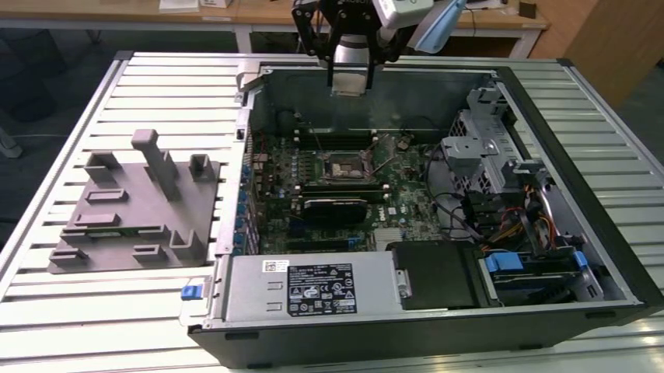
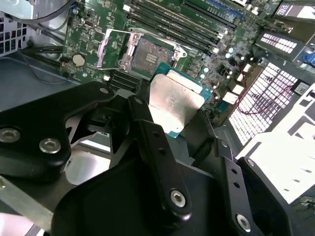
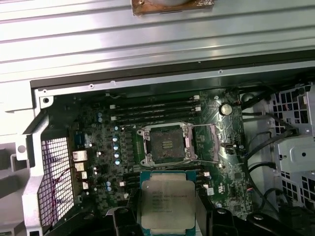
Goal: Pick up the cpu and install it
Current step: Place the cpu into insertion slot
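A: Where was the cpu point(image 3: 166, 201) seen?
B: It was clamped at its edges by the closed gripper point(image 1: 349, 85) and held over the case point(image 1: 415, 338), apart from the open socket point(image 3: 166, 145), not yet seated.

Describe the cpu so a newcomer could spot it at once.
Find the open computer case on the slatted table. Over it hangs the gripper, holding the cpu, a flat silvery square. Unlike the dark open socket on the motherboard, it is bright and lifted clear.
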Robot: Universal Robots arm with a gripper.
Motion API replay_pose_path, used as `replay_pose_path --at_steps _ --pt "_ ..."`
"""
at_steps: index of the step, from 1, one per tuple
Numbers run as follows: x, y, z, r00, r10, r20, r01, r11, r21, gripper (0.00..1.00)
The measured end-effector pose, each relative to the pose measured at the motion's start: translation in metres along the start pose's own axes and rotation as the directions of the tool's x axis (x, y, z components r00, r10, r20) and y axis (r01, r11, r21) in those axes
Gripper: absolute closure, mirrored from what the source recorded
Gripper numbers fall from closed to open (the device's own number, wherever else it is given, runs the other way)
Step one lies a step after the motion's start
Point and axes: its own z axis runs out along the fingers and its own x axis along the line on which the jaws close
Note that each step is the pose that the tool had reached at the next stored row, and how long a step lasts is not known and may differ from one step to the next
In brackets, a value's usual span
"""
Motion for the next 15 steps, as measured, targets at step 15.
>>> replay_pose_path --at_steps 15 --pt "0.0000 0.0000 0.0002 0.9988 0.048 0.0015 -0.048 0.9988 0.0005 0.47"
